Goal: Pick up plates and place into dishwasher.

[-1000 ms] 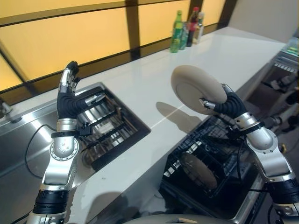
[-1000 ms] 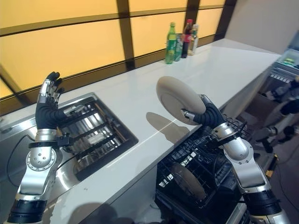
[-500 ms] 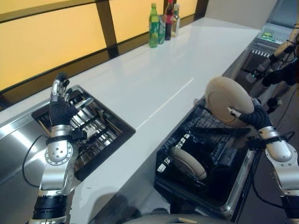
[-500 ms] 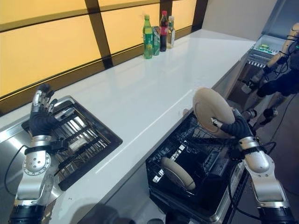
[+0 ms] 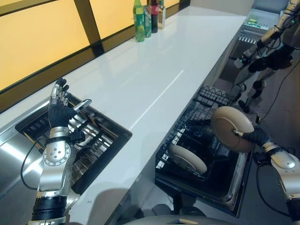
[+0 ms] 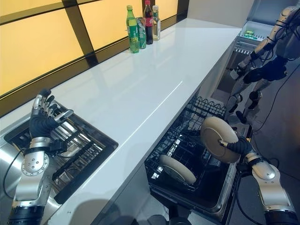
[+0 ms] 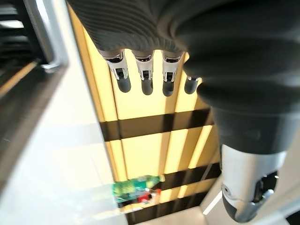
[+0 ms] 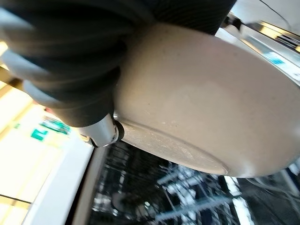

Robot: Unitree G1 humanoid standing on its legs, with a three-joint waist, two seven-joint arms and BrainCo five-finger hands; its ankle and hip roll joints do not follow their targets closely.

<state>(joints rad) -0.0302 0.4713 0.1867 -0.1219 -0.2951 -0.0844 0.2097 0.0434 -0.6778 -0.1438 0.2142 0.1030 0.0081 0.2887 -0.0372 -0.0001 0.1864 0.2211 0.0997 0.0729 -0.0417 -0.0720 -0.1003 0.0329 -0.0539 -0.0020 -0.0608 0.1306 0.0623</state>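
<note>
My right hand (image 5: 257, 137) is shut on a beige plate (image 5: 231, 128), held on edge above the right side of the black dishwasher rack (image 5: 187, 140). The same held plate (image 8: 197, 103) shows close up in the right wrist view, with the thumb (image 8: 105, 131) pressed on its underside. A second beige plate (image 5: 187, 158) stands tilted in the rack's lower left part. My left hand (image 5: 59, 110) is raised above the sink (image 5: 28, 126) with straight fingers (image 7: 143, 75), open and holding nothing.
A long white counter (image 5: 154, 79) runs between sink and rack. Several bottles (image 5: 147, 16) stand at its far end by the amber window wall. The sink holds a dark wire grid (image 5: 93, 136). Another robot (image 5: 276, 42) stands at the far right.
The camera has shifted, so the whole scene slid left. My right hand has carried the plate down and right, from above the counter edge to low over the rack. The left hand stays raised.
</note>
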